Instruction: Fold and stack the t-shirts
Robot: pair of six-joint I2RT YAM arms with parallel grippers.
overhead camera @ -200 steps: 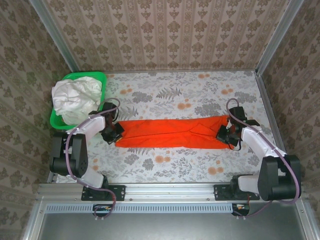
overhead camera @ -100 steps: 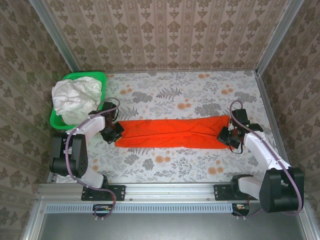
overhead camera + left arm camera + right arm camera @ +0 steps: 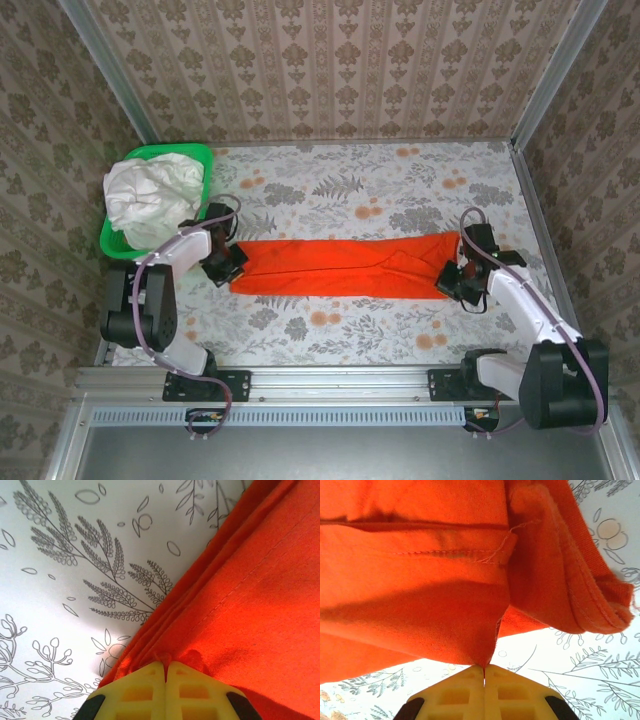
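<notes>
Top external, left tool low, pinching t-shirt

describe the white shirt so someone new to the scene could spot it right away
On the floral table, look to the far left corner, where a green basket sits. The white shirt is the crumpled heap inside it, unlike the orange shirt stretched flat across the table's middle.

Stretched t-shirt between left pincer, right pincer; other t-shirt in basket.

The orange-red t-shirt lies stretched in a long band across mid-frame; the white t-shirt sits crumpled at upper left.
</notes>
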